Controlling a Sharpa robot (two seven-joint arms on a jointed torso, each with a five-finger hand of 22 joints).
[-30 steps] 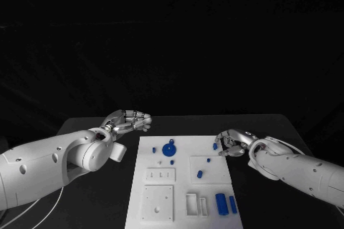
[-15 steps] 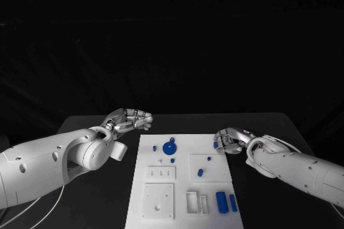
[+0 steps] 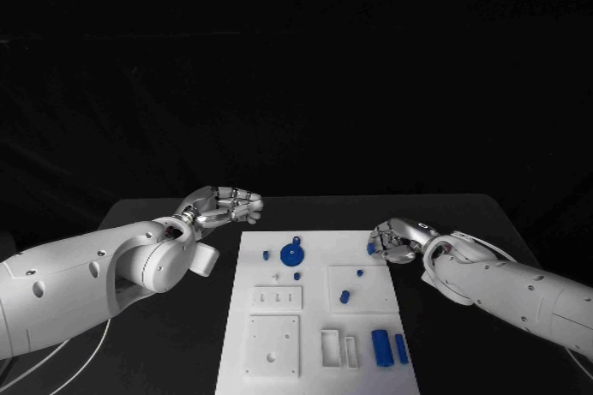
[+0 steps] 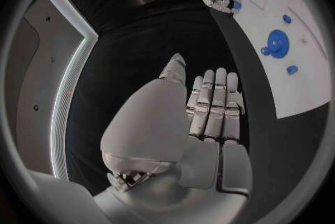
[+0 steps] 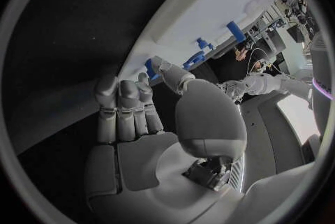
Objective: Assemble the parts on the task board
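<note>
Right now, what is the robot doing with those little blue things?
It is reaching for a small blue part on the white task board. The right hand is at the board's right edge, beside a small blue part; whether it holds it is unclear. The left hand hangs off the board's far left corner, holding nothing. A blue gear sits on the board.

txt: none legible | labels/brands/nos: none | signs: none
</note>
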